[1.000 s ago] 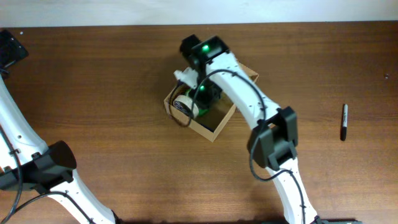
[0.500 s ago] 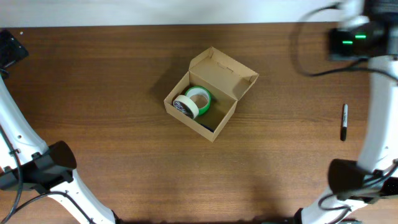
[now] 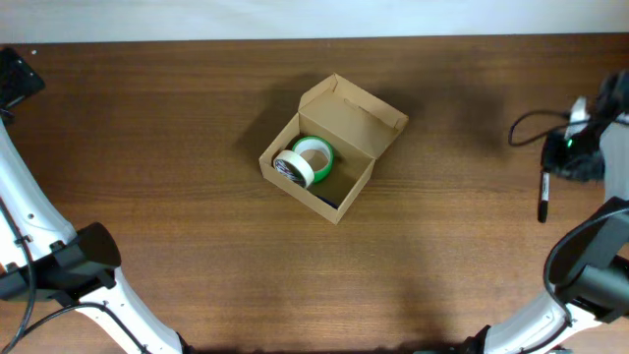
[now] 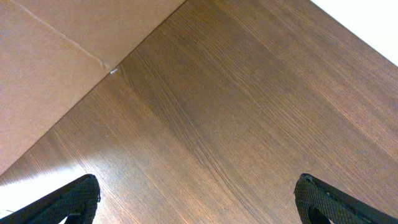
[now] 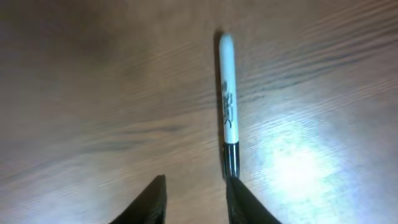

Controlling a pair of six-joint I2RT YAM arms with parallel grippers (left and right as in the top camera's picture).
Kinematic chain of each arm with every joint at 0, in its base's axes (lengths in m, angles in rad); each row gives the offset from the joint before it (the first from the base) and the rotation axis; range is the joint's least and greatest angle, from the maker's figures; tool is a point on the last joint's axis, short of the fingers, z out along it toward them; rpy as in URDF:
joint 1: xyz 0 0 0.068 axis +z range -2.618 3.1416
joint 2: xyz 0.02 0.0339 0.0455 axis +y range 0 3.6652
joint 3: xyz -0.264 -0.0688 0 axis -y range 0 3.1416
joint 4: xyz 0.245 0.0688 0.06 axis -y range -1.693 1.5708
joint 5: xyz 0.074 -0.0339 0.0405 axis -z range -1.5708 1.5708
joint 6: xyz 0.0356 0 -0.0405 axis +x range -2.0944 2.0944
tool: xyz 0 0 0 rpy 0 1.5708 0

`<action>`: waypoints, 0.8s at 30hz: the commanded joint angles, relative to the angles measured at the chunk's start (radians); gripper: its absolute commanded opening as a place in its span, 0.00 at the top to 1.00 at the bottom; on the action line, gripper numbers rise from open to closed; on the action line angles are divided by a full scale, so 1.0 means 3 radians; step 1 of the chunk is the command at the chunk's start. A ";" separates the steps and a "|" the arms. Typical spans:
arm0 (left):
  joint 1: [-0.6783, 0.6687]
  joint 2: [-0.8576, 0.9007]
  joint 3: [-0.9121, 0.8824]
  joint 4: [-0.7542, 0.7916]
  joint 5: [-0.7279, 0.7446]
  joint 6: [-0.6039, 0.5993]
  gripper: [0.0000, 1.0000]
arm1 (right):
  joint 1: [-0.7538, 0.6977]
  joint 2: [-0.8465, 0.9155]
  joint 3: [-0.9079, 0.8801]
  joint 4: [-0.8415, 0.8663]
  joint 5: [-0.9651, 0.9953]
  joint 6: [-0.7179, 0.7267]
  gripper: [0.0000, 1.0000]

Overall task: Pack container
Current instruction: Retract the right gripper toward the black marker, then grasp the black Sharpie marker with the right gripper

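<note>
Hovering over a marker [image 5: 228,106], right end effector [image 5: 196,199] part-open, empty, well apart from the container [image 3: 334,147].

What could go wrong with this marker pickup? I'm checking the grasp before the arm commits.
The right gripper sits at the very tip of the marker, so an end pinch may let it pivot or slip. The round marker could also roll on the table if a finger nudges it. Inside the cardboard box, the green tape roll leaves little room.
</note>
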 commanded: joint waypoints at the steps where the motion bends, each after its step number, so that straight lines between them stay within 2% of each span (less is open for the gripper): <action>1: 0.0009 -0.0046 -0.0010 -0.0004 0.0013 0.0027 0.00 | -0.0080 -0.0043 -0.0338 0.0257 -0.0142 -0.0257 0.60; 5: 0.0009 -0.0047 -0.0010 -0.0004 0.0013 0.0027 0.00 | -0.0181 -0.0043 -0.0556 0.0563 -0.0130 -0.0415 0.49; 9: 0.0009 -0.0047 -0.0010 -0.0003 0.0013 0.0027 0.00 | -0.0280 -0.0033 -0.0594 0.0693 -0.0116 -0.0418 0.46; 17: 0.0009 -0.0047 -0.0010 -0.0004 0.0013 0.0027 0.00 | -0.0305 0.0161 -0.0594 0.0763 -0.0106 -0.0375 0.44; 24: 0.0009 -0.0046 -0.0010 -0.0004 0.0013 0.0027 0.00 | -0.0305 0.0425 -0.0594 0.0867 -0.0089 -0.0137 0.44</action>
